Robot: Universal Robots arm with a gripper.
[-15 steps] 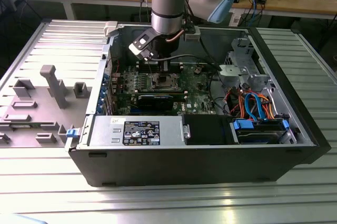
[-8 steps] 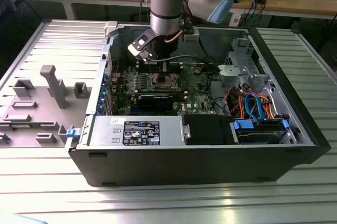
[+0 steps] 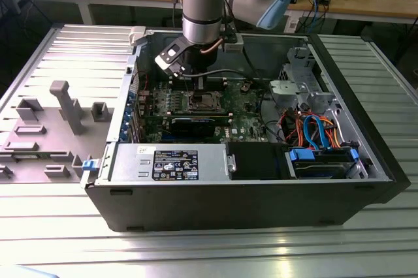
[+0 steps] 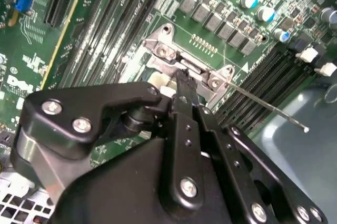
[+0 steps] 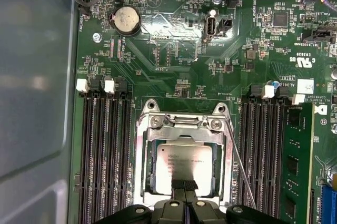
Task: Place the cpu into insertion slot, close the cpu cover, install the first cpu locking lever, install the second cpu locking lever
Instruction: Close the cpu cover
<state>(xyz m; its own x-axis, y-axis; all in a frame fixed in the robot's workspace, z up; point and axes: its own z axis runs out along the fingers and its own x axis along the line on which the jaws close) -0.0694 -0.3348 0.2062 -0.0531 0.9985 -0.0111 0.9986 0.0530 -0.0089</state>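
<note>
The cpu [image 5: 184, 160] already lies flat in the insertion slot [image 5: 154, 182], near the middle of the motherboard [image 5: 174, 50] between its two banks of memory slots [image 5: 105, 150]. The cpu cover [image 5: 149, 155] appears to lie down around it, its window framing the chip's grey top, so the step in hand looks like closing the cover or starting on the levers.

The gripper [image 5: 184, 186] reaches straight down into the computer case [image 3: 261, 193]. Its two thin black fingers are pressed together with nothing visible between them. The tips rest at the chip's near edge, touching or just above the edge of the cover; which of the two cannot be told.

One locking lever [image 4: 268, 105], a thin wire rod, stands free along the socket's side and juts out over the memory slots, unlatched. Latching it would call for the narrow tips to catch the rod without slipping off and press it down beside the cover. Whether the other lever is seated cannot be told.
</note>
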